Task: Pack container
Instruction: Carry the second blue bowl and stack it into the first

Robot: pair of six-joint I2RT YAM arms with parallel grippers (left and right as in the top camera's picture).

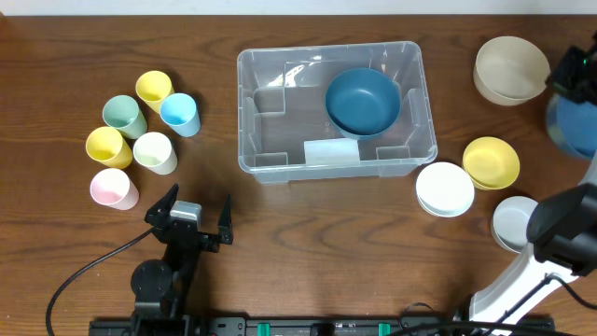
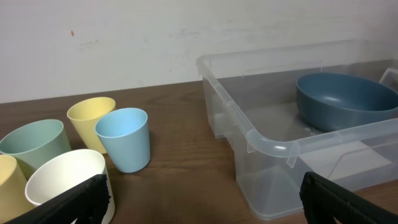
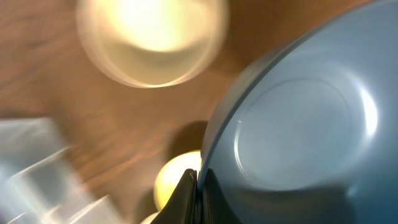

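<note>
Leftward, container (image 1: 242, 105), well off right tool (image 3: 195, 188) (closed)

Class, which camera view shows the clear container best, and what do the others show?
Overhead: the whole container, all four walls, is seen from above with a dark blue bowl inside. The left wrist view shows much of the container at a slant, with the right end cut off. The right wrist view shows at most a blurred clear patch.

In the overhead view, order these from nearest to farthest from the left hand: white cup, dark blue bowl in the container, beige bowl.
1. White cup, just beyond the left hand.
2. Dark blue bowl, inside the container.
3. Beige bowl, far right.
</note>
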